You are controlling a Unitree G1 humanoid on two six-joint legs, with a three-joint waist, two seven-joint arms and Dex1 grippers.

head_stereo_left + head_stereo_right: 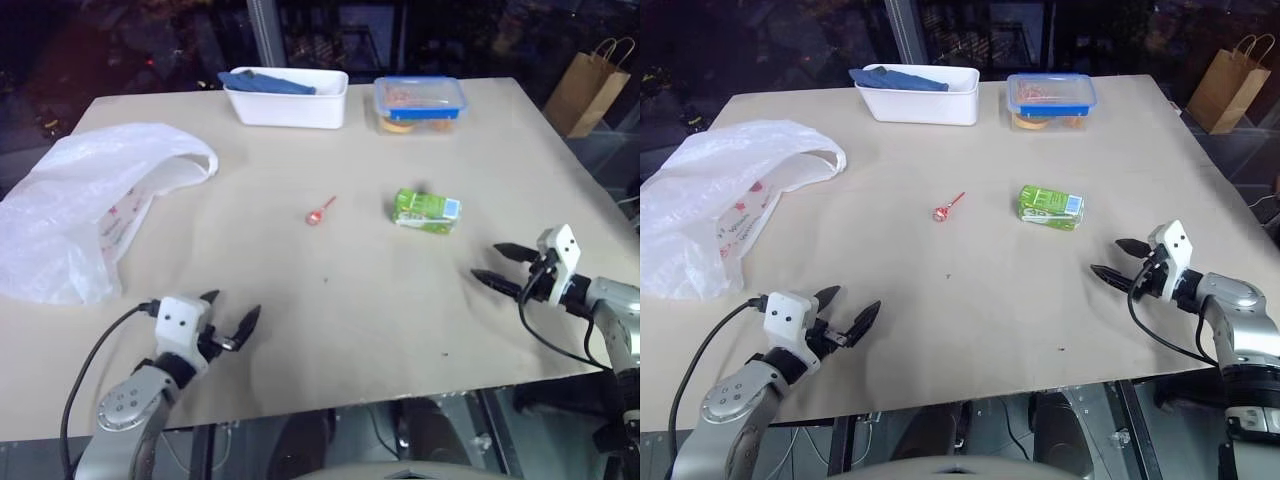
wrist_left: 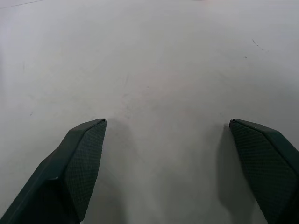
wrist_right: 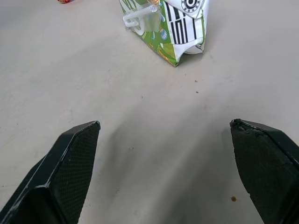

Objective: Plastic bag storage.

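The plastic bag (image 1: 85,205), thin, crinkly and translucent white with red print on its side, lies slumped at the table's left edge, one handle loop stretched toward the middle. My left gripper (image 1: 232,315) hovers open over bare table near the front edge, well short of the bag. Over the front right of the table, my right gripper (image 1: 500,265) stands open and points left toward a green juice carton (image 1: 426,210). In the right wrist view that carton (image 3: 166,25) lies ahead of the spread fingers (image 3: 60,168), nothing between them. The left wrist view has bare tabletop between its fingers (image 2: 79,158).
A red lollipop (image 1: 318,212) lies mid-table. At the back stand a white tub (image 1: 287,97) holding a blue cloth and a blue-lidded food box (image 1: 420,102). A brown paper bag (image 1: 590,88) stands on the floor beyond the far right corner of the table (image 1: 360,330).
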